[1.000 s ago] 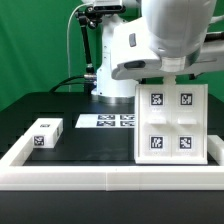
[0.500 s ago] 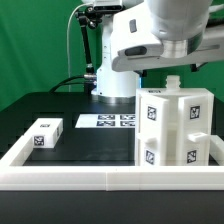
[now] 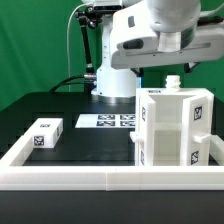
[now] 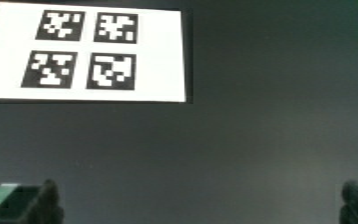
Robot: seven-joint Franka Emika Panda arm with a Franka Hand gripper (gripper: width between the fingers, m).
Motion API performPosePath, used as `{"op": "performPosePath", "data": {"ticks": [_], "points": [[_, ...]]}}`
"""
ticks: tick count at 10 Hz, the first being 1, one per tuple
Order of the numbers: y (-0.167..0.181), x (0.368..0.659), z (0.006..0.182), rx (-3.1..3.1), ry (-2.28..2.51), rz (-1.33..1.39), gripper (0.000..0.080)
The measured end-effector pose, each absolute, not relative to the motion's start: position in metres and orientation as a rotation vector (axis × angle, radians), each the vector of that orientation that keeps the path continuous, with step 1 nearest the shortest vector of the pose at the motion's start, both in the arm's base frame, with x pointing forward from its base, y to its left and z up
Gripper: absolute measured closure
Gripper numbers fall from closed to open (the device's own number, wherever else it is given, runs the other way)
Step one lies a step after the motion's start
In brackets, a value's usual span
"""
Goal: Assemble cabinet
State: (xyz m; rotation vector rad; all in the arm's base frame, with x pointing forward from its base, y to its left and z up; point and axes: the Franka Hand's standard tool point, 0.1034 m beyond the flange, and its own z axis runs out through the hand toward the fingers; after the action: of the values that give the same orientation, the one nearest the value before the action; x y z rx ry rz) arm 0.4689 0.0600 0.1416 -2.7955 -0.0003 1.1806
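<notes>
The gripper [image 4: 190, 203] is seen wide open in the wrist view. The two fingers [image 4: 23, 200] are spread to opposite edges of the picture, and nothing is held or touched by them. Only bare black table [image 4: 211, 150] is seen in the gap between the fingers. The marker board [image 4: 82, 52], printed with four tags, lies flat on the table beyond the fingertips, off toward one finger's side and well apart from both. In the exterior view the fingers are not clearly made out under the white arm [image 3: 150, 30], so their spread is read from the wrist view alone. The cabinet body [image 3: 170, 130] stands upright on the table at the exterior view's right, lower than the fingers, apart from them and not gripped. Whether it sits directly beneath them cannot be told. The body is turned so that its open front faces the camera and two doors are shown ajar, with tags on each. Its base is seen close against the low white border frame [image 3: 100, 172]. A small white block [image 3: 45, 133] with three visible tags lies on the table at the exterior view's left, well apart from the fingers and from the cabinet body, just inside the border frame. Neither piece is seen between the fingers.
</notes>
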Motion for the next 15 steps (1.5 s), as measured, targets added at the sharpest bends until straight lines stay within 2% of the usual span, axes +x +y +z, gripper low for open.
{"op": "performPosePath", "data": {"ticks": [2,4,11,15], "points": [[0.051,0.452,0.119,-2.865,-0.052,1.099,0.0003],[0.039,0.444,0.104,-2.866,-0.053,1.089,0.0003],[0.038,0.442,0.102,-2.914,-0.099,1.044,0.0003],[0.034,0.41,0.094,-3.039,-0.03,0.773,0.0003]]}}
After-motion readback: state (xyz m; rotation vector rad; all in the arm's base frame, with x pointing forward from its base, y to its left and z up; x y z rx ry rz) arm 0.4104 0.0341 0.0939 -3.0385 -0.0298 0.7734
